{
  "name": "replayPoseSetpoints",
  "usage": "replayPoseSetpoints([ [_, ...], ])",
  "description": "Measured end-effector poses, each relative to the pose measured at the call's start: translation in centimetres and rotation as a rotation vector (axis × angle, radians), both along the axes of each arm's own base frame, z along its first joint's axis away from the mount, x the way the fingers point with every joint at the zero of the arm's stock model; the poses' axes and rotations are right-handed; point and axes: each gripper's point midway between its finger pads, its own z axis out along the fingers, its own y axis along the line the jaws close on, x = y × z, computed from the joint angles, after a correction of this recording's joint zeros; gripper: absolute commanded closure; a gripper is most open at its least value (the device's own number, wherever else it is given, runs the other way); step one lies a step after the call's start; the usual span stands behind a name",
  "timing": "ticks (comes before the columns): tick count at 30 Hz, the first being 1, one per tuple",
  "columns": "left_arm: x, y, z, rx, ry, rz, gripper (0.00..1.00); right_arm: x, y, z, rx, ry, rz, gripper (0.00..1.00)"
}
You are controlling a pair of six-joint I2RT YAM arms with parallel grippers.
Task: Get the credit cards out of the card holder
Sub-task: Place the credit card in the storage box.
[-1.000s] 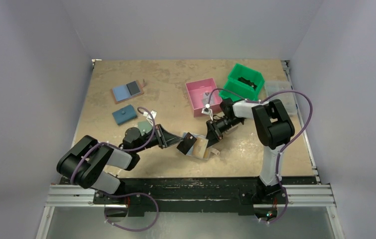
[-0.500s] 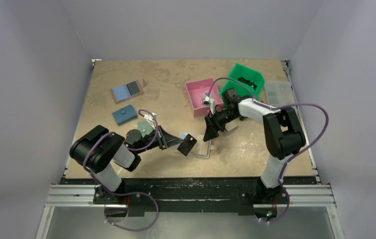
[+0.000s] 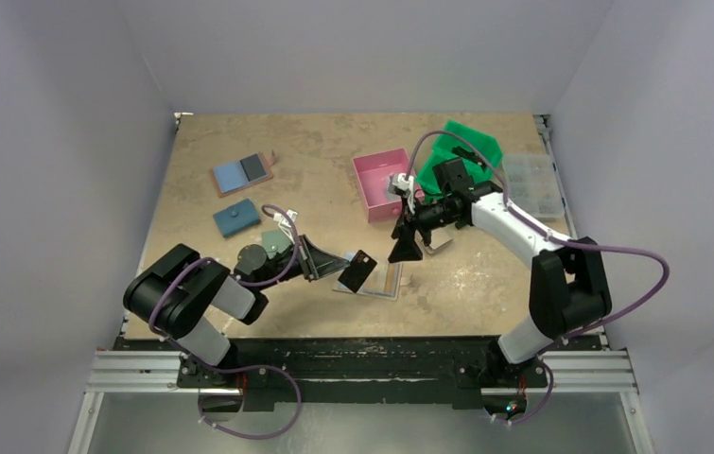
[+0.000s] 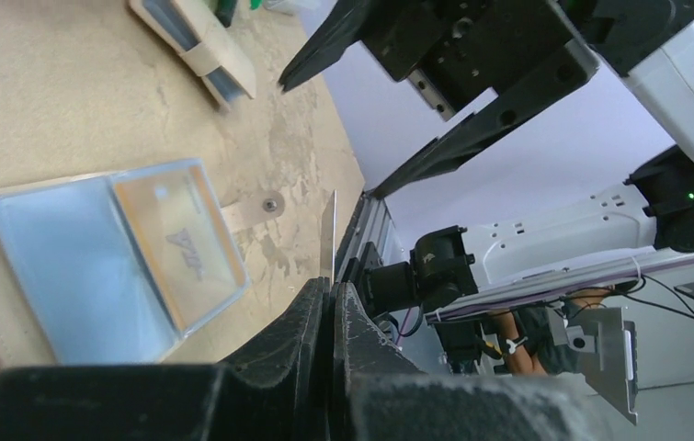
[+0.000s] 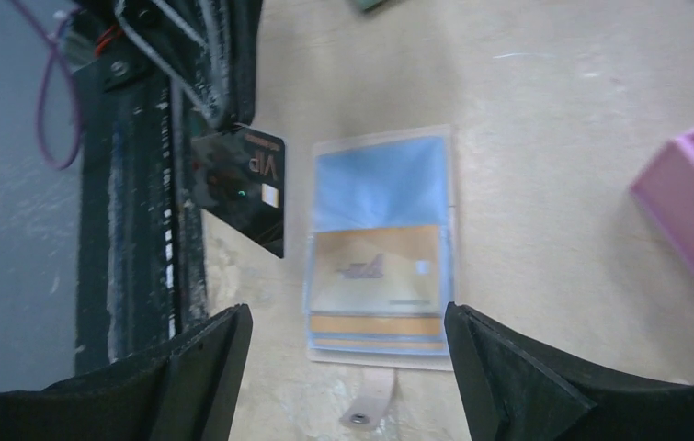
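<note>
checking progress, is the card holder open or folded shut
Open: the card holder lies spread flat, both inner panels facing up, with a gold card in one pocket.

Two cards are counted with certainty: one black card (image 3: 359, 270) and one gold card (image 5: 375, 269). Edges of perhaps two more are glimpsed beneath the gold one, too closely stacked to be numbered. Four holders are counted: the card holder (image 5: 380, 184), a blue-and-black holder (image 3: 242, 172), a teal wallet (image 3: 236, 218) and a tan wallet (image 4: 228, 66). Two bins are seen, one pink bin (image 3: 369, 199) and one green bin (image 3: 478, 140), and one clear box (image 3: 534, 175).
</note>
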Motion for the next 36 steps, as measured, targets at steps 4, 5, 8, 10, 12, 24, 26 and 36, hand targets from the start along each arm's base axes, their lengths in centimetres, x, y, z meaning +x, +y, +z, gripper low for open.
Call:
replayPoseSetpoints([
  [4, -0.5, -0.9, 1.0, -0.004, -0.044, -0.034, 1.00, -2.5, 1.3, -1.0, 0.036, 0.075, 0.109, 0.14],
  [5, -0.6, -1.2, 1.2, -0.005, -0.055, -0.043, 1.00, -3.1, 1.6, -1.3, 0.040, 0.099, 0.134, 0.14],
  [8, -1.0, -1.7, 1.7, -0.009, -0.078, -0.063, 1.00, -4.8, 2.5, -1.9, 0.049, 0.166, 0.188, 0.16],
  [10, -1.2, -1.9, 1.8, -0.009, -0.086, -0.073, 1.00, -5.6, 3.0, -1.9, 0.063, 0.210, 0.223, 0.18],
  [12, -1.2, -2.1, 1.9, -0.008, -0.088, -0.078, 1.00, -6.1, 3.2, -1.7, 0.080, 0.244, 0.247, 0.21],
  [24, -1.5, -2.9, 2.4, -0.012, -0.101, -0.099, 0.81, -7.4, 3.7, -0.1, 0.187, 0.389, 0.314, 1.00],
  [26, -1.3, -2.9, 2.4, -0.005, -0.104, -0.086, 0.65, -7.3, 3.6, -0.2, 0.190, 0.396, 0.308, 1.00],
  [36, 2.0, 0.3, 5.9, 0.135, -0.209, 0.157, 0.01, -5.7, 1.9, 0.6, 0.107, 0.229, 0.261, 1.00],
])
